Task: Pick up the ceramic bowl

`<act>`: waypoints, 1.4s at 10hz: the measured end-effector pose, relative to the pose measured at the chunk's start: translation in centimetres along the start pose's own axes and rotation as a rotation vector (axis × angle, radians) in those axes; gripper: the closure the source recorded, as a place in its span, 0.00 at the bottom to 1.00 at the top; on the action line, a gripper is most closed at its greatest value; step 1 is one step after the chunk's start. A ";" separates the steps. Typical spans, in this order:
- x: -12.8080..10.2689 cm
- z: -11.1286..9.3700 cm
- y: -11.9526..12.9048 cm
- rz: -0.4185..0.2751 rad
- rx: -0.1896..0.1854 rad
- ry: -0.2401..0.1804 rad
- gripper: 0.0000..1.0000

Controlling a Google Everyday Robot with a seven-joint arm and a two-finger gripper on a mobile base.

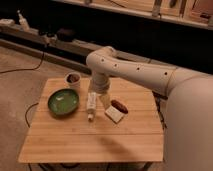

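The ceramic bowl [63, 101] is wide, shallow, glossy green with a darker rim. It sits on the left part of the wooden table [90, 140]. My white arm reaches in from the right and bends down over the table's middle. My gripper [104, 99] hangs at its end, just right of a lying white bottle [91, 106] and well to the right of the bowl. It holds nothing that I can see.
A small white cup [73, 79] with dark contents stands behind the bowl. A white block [114, 114] and a reddish-brown item [119, 105] lie right of the bottle. A dark shelf [60, 42] and cables run behind the table.
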 end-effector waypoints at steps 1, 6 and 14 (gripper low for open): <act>0.5 -0.1 -0.3 -0.035 0.007 0.013 0.20; 1.6 -1.4 -2.9 -0.475 0.068 -0.013 0.20; 1.6 -2.3 -4.0 -0.728 0.107 -0.044 0.20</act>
